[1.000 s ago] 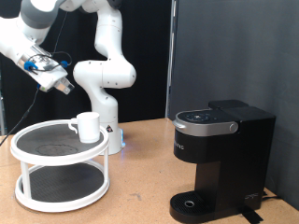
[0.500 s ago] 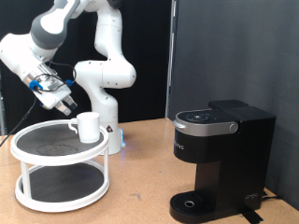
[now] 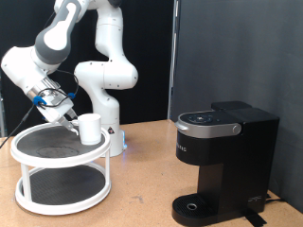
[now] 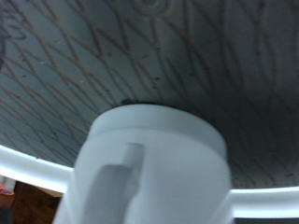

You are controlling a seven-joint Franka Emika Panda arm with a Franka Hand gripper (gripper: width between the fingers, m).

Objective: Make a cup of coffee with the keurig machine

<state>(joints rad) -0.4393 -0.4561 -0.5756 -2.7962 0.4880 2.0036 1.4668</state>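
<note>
Hovering gripper (image 3: 68, 114) | just beside cup (image 3: 89, 128) | grip unclear

The white arm bends over from its base and reaches down toward the exterior view's left; its gripper (image 3: 69, 113) hangs low, tilted.

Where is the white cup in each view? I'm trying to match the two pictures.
Exterior view: the cup stands on the top shelf of the white round rack, at the exterior view's left, with the gripper close beside it.
Wrist view: the cup fills the foreground, handle facing the camera.
Shared landmark: the rack's dark patterned shelf.
</note>
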